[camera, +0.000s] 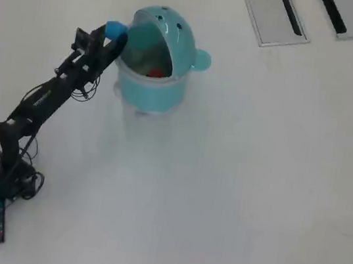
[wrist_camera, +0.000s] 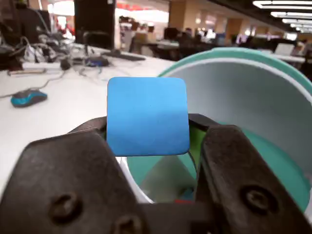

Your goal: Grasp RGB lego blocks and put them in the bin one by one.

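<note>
Holding the small blue cube-shaped lego block (wrist_camera: 147, 116) right up in the wrist view, the black two-jawed gripper (wrist_camera: 148, 129) is clamped on it, one jaw on each side, so the grasp looks solid enough. Looks like we're on the carry-and-drop step for the blue one.

Just past the block in that same view you can see down into the light teal round plastic bin (wrist_camera: 273, 161), with its domed lid (wrist_camera: 253, 97) tipped open behind. There's a sliver of yellowish-green (wrist_camera: 194, 141) tucked between the block and the right-hand jaw, and a bit of red (wrist_camera: 184, 200) low down near the bin floor. My guess is the red is another block already inside, but the green is just the jaw's own pad.

From the overhead view the blue block (camera: 116, 29) sits at the left rim of the bin (camera: 149, 91), not clearly over the opening yet, and the red block (camera: 155, 72) shows inside. The arm stretches up from its base at the lower left of the white tabletop (camera: 255, 183).

Next move, I'd say: nudge the gripper a bit further over the opening so the block clears the rim, then open the jaws and let it fall in. Releasing where it is now risks it bouncing off the edge.

Farther back in the wrist view there's a blue computer mouse (wrist_camera: 28, 98) and cable clutter, nothing that matters.
</note>
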You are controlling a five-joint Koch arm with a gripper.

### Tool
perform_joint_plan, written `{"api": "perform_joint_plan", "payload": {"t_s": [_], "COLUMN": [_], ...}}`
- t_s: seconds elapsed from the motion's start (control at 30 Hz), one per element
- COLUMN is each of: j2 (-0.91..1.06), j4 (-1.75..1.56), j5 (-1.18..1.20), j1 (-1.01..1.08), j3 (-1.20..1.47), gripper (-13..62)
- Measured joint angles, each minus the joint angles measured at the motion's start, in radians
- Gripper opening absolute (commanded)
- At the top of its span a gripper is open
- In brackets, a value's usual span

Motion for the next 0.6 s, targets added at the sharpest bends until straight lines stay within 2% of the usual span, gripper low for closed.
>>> {"api": "perform_joint_plan", "payload": {"t_s": [0.33, 0.53, 0.6], "j2": [-0.058, -0.08, -0.091], "j4": [-0.087, -0.124, -0.146], "j5": [0.041, 0.037, 0.037], "j1": [0.118, 0.126, 0.129], "j3": [-0.052, -0.052, -0.054], "gripper": [12.4, 25.8, 26.5]}}
